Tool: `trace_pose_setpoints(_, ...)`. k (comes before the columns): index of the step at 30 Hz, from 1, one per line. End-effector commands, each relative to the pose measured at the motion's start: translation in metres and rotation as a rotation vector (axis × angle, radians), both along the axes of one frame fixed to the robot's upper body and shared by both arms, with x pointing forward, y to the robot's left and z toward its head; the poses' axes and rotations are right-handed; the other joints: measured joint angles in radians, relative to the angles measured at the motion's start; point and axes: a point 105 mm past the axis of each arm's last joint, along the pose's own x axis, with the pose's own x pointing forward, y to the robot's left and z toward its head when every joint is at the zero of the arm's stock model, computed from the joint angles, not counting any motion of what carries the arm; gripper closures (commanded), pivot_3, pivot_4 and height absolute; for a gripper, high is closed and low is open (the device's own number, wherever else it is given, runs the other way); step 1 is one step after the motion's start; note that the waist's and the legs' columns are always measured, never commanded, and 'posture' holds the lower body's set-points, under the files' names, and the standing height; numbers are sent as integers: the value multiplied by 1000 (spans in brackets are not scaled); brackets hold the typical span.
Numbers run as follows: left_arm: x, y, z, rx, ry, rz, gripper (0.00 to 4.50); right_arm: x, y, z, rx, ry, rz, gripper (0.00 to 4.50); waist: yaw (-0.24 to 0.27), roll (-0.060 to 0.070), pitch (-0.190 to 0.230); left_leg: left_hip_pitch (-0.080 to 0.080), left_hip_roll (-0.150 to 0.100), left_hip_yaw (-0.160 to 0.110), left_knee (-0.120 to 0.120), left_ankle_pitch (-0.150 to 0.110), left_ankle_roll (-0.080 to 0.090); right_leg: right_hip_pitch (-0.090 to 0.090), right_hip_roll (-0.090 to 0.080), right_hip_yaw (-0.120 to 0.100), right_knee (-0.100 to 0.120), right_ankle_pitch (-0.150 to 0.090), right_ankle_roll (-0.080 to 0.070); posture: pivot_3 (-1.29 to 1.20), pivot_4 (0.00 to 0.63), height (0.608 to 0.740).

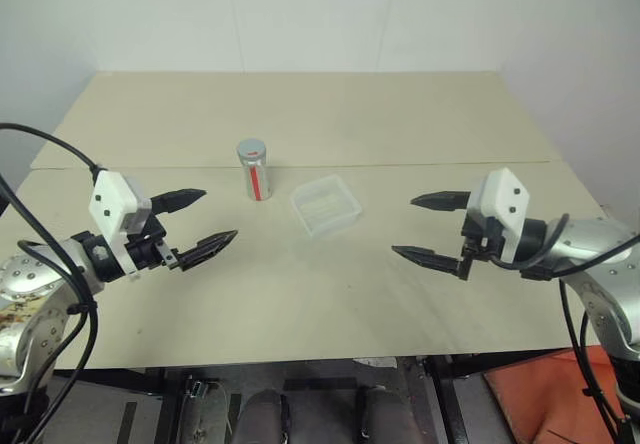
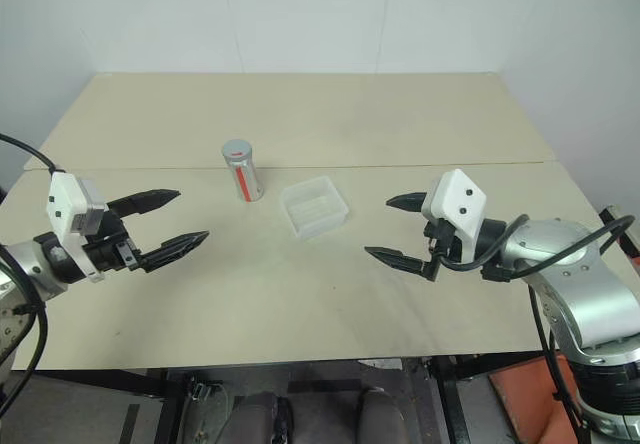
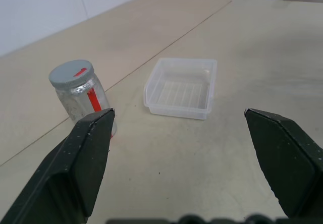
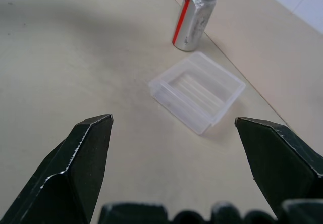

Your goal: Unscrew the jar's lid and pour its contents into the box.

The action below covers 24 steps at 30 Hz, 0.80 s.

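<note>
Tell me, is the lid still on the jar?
On. The grey lid caps the upright jar; nothing lies in the box.

A pale beige table [image 1: 300, 304] stands against a plain white wall [image 1: 300, 14]

Silver arms, black cables, white wrist blocks, black pointed, possibly ridged fingers [image 1: 212, 245].

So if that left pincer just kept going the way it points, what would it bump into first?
Probably the box, which sits between the left pincer's open fingers in its wrist view; the jar stands off to one side.
</note>
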Motion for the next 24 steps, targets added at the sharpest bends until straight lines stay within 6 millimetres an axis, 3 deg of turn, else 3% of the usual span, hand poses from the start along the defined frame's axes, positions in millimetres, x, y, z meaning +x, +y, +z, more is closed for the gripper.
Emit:
trace_pose_setpoints(1,-2,1,10,35,-54,-12,20,-6,5,8,5,-15,48,0,0,0,0,0,0,0,0,0,0,0,0,0,0,0,0,0,150,740)
trace_pose_setpoints(9,13,-1,7,13,-85,49,20,-9,8,11,17,-6,104,0,3,0,0,0,0,0,0,0,0,1,0,0,0,0,0,0,150,740)
trace_pose_setpoints(16,56,-31,-27,-172,-77,348,20,5,10,13,18,-83,37,0,3,-1,0,2,-1,-1,1,0,0,6,0,-1,-1,0,1,0,150,740)
trace_pose_setpoints(24,95,-55,-51,-228,-129,602,20,-1,18,18,68,-101,50,0,4,-1,0,3,-1,-2,1,0,1,7,0,-2,-2,1,1,0,150,740)
